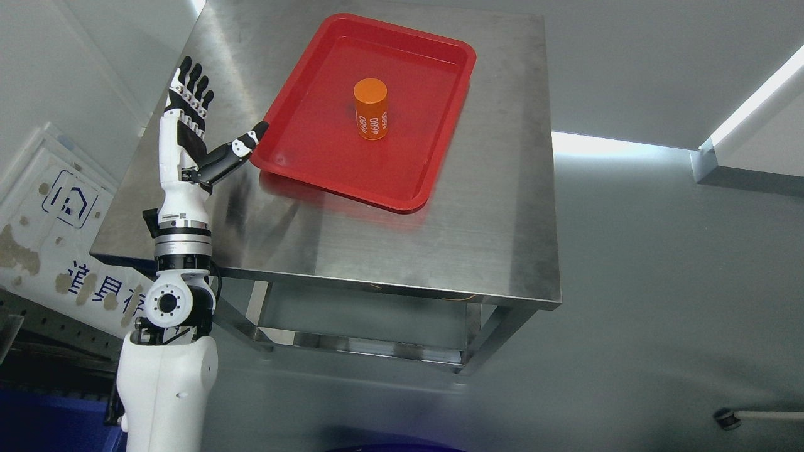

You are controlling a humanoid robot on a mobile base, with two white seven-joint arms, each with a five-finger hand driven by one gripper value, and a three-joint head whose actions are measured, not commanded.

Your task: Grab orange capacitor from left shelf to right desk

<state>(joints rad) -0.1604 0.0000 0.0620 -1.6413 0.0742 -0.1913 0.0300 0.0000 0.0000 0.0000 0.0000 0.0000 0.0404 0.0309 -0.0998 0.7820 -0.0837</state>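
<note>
An orange cylinder capacitor marked 4680 stands upright in the middle of a red tray on a steel table. My left hand is raised over the table's left side, left of the tray. Its fingers are spread straight and hold nothing. Its thumb tip is right at the tray's left rim. The capacitor stands well to the right of the hand. My right arm does not show.
The table has a lower shelf and legs below the top. A white signboard with blue print leans at the left. Grey floor lies to the right of the table. A small caster shows at the bottom right.
</note>
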